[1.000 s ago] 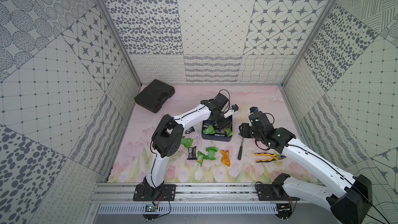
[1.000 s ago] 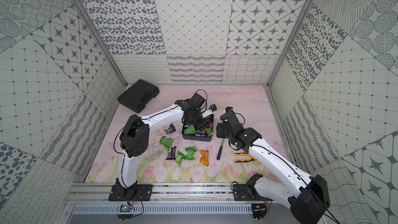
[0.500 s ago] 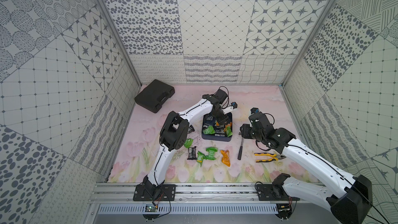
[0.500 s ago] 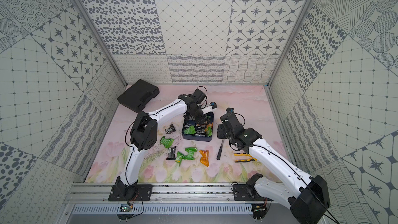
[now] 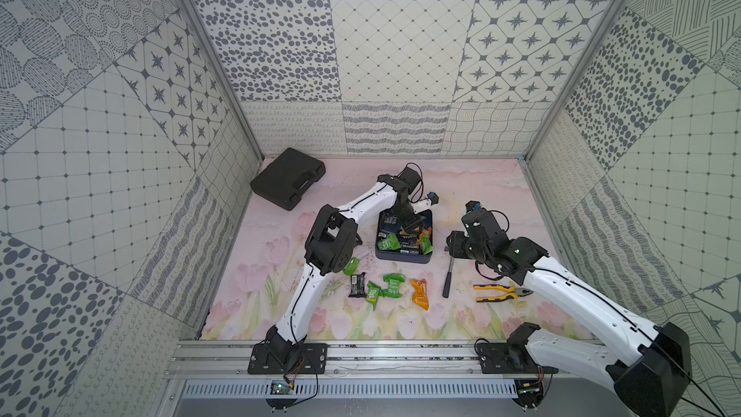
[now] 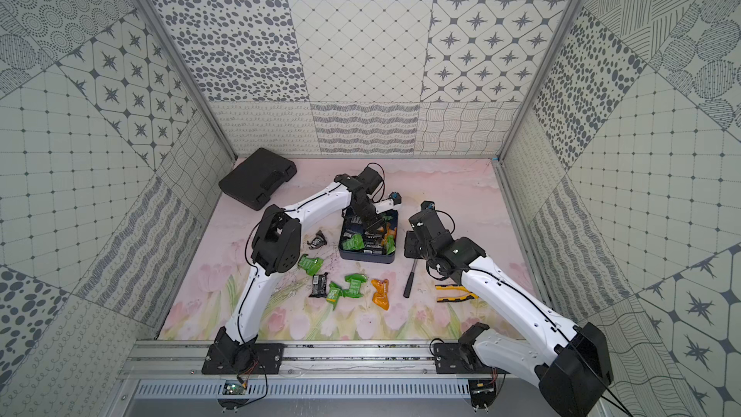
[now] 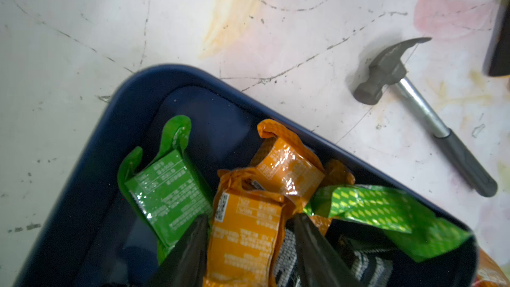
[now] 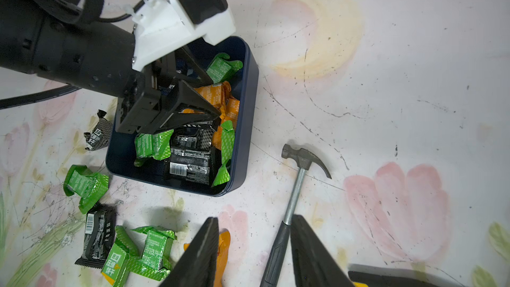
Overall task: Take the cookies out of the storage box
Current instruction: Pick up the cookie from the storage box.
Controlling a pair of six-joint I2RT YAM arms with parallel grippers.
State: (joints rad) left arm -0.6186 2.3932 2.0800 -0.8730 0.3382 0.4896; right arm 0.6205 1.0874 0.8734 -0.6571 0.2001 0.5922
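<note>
Nearest the rail, six or so cookies (image 5: 392,286) lie loose on the flowered mat (image 5: 461,194): green, black and one orange, well clear of the box. Just beside them are the pliers (image 5: 497,292) and the hammer (image 8: 296,186). The right gripper (image 8: 254,218) hangs above the hammer's handle with its jaws apart and nothing between them.

Further back stands the storage box (image 5: 403,257), and a heap of packets remains inside. The left gripper (image 7: 251,216) reaches down into it, jaws partly apart and straddling an orange packet (image 7: 242,238). The fingertips (image 7: 196,238) sit at its long sides, but I cannot tell whether they are pinching it yet.

These packets look very light, and the crinkly glossy film will likely be slippery and give under pressure, with something brittle inside. A modest squeeze across the body, or on a crimped end, seems the safest hold. A second orange packet and a green one overlap this one, so a slow straight lift should keep them from being dragged over the low wall.

Farthest off, by the back corner, lies the black case (image 5: 286,182), which has no part in the task
</note>
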